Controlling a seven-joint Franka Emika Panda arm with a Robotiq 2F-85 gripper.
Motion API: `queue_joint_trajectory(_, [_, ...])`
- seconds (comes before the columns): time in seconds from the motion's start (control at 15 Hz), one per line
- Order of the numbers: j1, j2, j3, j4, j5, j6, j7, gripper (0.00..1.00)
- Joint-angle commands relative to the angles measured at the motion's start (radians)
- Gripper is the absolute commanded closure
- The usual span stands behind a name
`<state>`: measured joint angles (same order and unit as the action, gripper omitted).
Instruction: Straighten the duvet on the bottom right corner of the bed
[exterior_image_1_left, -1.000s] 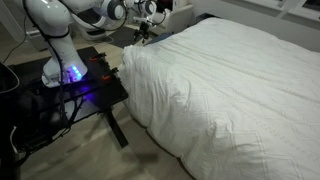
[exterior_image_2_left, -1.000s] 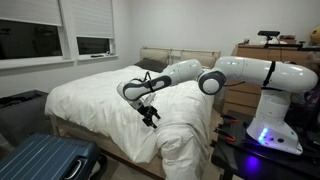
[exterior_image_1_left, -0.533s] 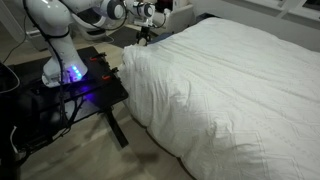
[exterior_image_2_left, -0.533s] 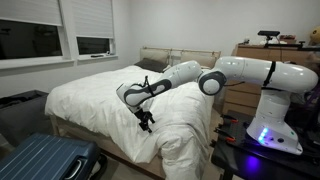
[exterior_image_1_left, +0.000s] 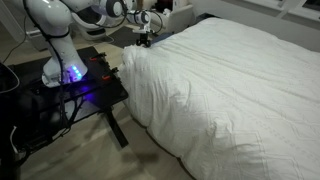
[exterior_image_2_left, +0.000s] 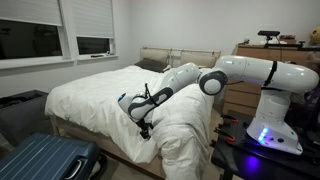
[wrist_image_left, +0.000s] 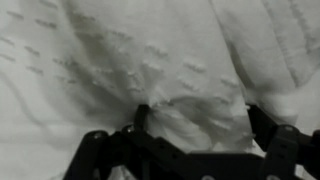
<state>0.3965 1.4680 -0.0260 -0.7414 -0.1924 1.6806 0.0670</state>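
Inspection of the bed (exterior_image_2_left: 178, 56) finds the duvet (exterior_image_2_left: 95, 95) spread across the whole mattress and lying fairly flat over most of it. At the corner nearest the robot it is bunched into a raised, rumpled fold (exterior_image_2_left: 178, 135) that hangs down the side; an exterior view shows the same heaped edge (exterior_image_1_left: 150, 85) just beside the black robot table (exterior_image_1_left: 95, 88). This corner appears to be the 1 area needing correction. The arm (exterior_image_2_left: 250, 72) reaches out from its base over that corner, and the gripper (exterior_image_2_left: 143, 127) points down at the fabric on the inner side of the fold. It is presumably placed there so that a pinch of cloth can be taken and drawn outward. In the wrist view the 2 fingers (wrist_image_left: 95, 150) stand wide apart, with creased duvet (wrist_image_left: 150, 60) filling the space between and beyond them. Nothing is clamped. The fingertips look to be at or very close to the surface, but actual contact cannot be confirmed. The wide spread suits a thick, soft layer, since a narrow opening would likely skid over it. Judged status: grasp being set up, straightening not yet begun. A blue suitcase (exterior_image_2_left: 45, 160) stands on the floor well apart from the work area.
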Motion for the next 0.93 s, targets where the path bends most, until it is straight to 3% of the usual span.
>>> queue_joint_trajectory(0.0, [-0.003, -0.117, 0.007, -0.235, 0.0, 0.011, -0.001, 0.29])
queue_joint_trajectory(0.07, [-0.006, -0.133, 0.011, -0.274, 0.001, 0.016, -0.005, 0.32])
queue_joint_trajectory(0.4, [-0.035, -0.213, 0.042, -0.463, 0.016, 0.043, -0.064, 0.69])
queue_joint_trajectory(0.67, [-0.057, -0.274, 0.083, -0.608, 0.02, 0.134, -0.138, 0.98])
queue_joint_trajectory(0.87, [-0.058, -0.308, 0.129, -0.72, 0.03, 0.224, -0.165, 1.0])
